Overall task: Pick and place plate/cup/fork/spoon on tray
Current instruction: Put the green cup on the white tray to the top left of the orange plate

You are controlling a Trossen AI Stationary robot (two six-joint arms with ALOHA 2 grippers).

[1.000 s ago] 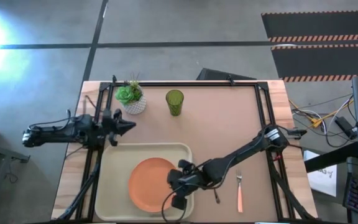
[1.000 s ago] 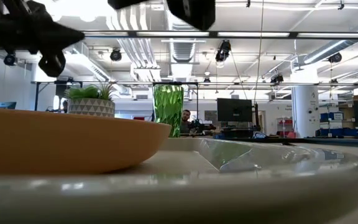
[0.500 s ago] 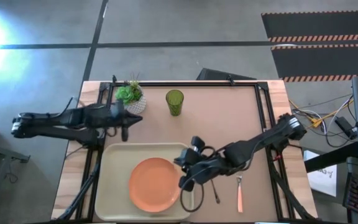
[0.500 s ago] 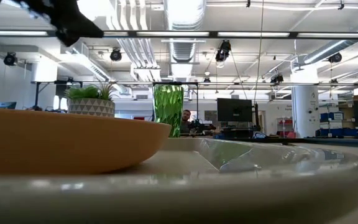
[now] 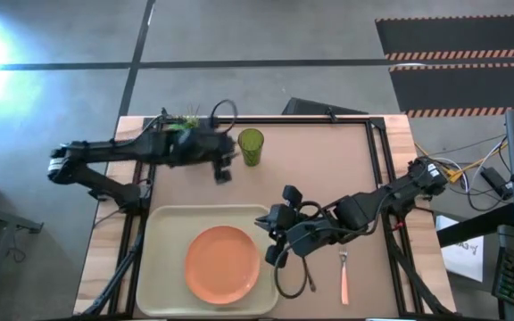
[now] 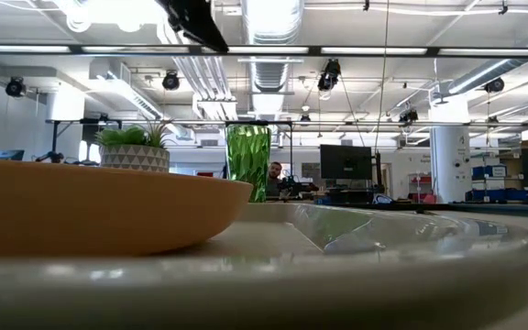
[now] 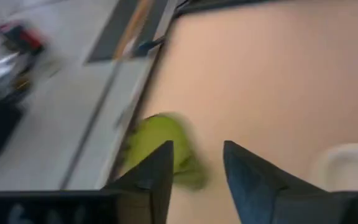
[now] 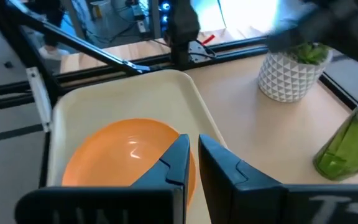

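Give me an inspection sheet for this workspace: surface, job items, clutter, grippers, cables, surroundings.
Surface: tan table top with wooden side strips.
Job's things: plate lies on the tray; cup stands upright near the table's far edge, off the tray; fork and spoon lie on the table right of the tray.
Clutter: white pot with a green plant near the cup.
Grippers: left gripper beside the cup, fingers apart, holding nothing; right gripper over the tray's right rim, shut and empty.
Cables: loose cables off the table's right side.
Surroundings: grey floor, striped mat, monitors in the room behind.
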